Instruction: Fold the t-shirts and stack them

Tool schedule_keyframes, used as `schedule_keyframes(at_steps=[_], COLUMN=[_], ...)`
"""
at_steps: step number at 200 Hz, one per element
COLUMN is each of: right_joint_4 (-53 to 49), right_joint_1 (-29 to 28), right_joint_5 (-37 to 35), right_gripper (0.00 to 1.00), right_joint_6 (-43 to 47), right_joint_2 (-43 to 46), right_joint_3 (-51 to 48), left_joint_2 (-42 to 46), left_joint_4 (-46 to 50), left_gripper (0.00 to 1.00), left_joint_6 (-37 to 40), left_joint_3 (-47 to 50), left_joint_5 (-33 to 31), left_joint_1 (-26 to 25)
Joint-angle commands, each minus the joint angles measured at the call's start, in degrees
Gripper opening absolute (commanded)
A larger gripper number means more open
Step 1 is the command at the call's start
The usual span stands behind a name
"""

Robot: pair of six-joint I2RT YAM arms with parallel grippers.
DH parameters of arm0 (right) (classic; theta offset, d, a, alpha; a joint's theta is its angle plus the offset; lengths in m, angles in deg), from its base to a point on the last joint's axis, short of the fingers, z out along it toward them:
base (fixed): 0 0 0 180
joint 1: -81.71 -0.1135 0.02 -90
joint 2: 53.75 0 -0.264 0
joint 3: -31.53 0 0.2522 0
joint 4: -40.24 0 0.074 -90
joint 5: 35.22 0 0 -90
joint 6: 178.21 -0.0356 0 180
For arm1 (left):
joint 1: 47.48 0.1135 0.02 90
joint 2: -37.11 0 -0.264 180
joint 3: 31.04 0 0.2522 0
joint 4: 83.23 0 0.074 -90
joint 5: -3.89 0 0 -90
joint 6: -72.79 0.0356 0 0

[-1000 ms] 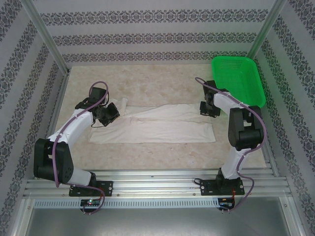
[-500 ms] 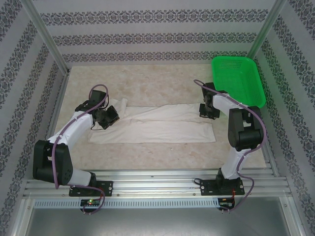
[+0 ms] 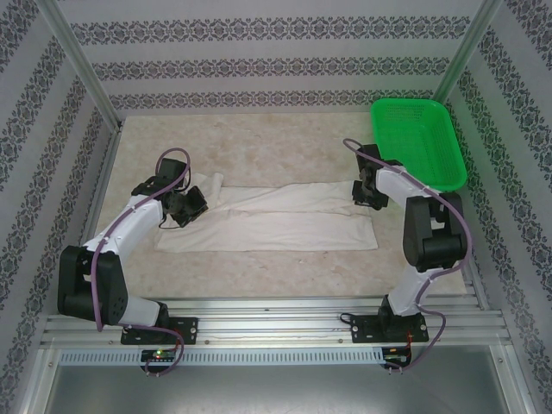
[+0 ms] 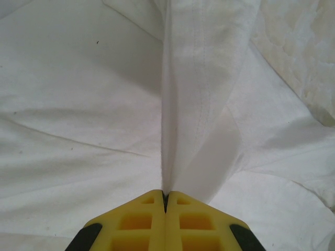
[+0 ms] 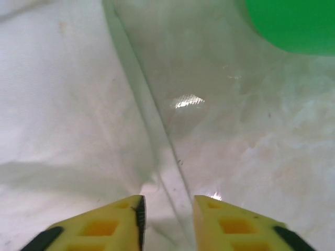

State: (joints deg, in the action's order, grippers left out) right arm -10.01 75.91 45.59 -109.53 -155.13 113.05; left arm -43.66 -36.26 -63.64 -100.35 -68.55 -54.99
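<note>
A white t-shirt (image 3: 285, 220) lies as a long band across the middle of the table, folded lengthwise. My left gripper (image 3: 194, 203) is at its left end. In the left wrist view the left gripper (image 4: 165, 196) is shut on a raised ridge of the t-shirt (image 4: 199, 104), which runs taut away from the yellow fingertips. My right gripper (image 3: 363, 191) is low at the shirt's far right corner. In the right wrist view the right gripper (image 5: 167, 206) stands open astride the hem of the t-shirt (image 5: 63, 104), with the cloth edge between the fingers.
A green mesh basket (image 3: 418, 142) stands at the back right, just beyond my right gripper, and its rim (image 5: 293, 26) shows in the right wrist view. Bare marbled tabletop (image 3: 285, 151) lies behind the shirt. Patterned walls and metal posts close in the sides.
My left gripper has barely moved at the shirt's left end. The right arm's elbow has swung a little to the right, while its gripper stays at the shirt's corner.
</note>
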Motion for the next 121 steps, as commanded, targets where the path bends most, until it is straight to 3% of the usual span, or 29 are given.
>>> schedule_keyframes(at_steps=[1,84,121], right_joint_4=[1.4,0.54,0.58], right_joint_1=[-0.39,-0.52,-0.17], right_joint_5=[4.61,5.65,4.9], right_gripper=[0.37,0.37,0.29], right_joint_6=[-1.25,-3.34,-4.05], right_joint_2=[1.69,-5.25,-8.09], right_joint_3=[-0.67,3.06,4.85], left_joint_2=[0.34,0.31,-0.13], left_joint_4=[-0.01,0.68,1.13], left_gripper=[0.0,0.0,0.0], left_joint_6=[1.47,2.18,2.68], left_joint_3=[0.18,0.4,-0.12], left_joint_5=[0.76,0.01,-0.59], left_joint_1=[-0.29,-0.24,0.06])
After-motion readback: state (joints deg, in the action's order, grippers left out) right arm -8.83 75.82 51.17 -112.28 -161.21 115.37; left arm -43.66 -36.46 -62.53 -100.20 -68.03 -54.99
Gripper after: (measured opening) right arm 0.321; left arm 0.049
